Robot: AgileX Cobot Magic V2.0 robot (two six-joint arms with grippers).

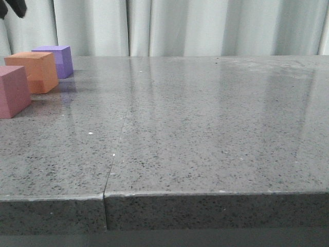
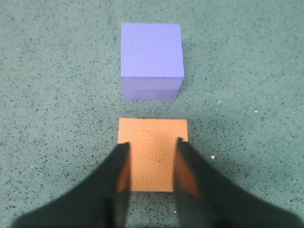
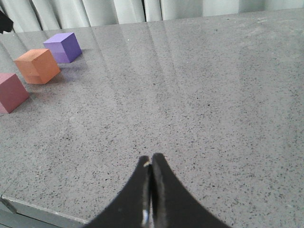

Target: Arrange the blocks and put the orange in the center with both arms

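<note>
Purple cube (image 1: 56,60), orange cube (image 1: 34,71), pink-red cube (image 1: 13,91), speckled dark-grey tabletop (image 1: 205,128).

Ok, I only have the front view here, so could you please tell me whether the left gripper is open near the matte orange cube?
Observer: Yes. The left wrist view shows the left gripper open, its fingers apart and lined up over the matte orange cube.
Operator: Thank you. Do the orange and purple cubes touch?
Observer: No. The matte purple cube sits apart from it, with a strip of bare tabletop between them.
Operator: And the right gripper, please?
Observer: The right gripper is shut, fingers pressed together with nothing between them, over the speckled dark-grey stone tabletop.
</note>
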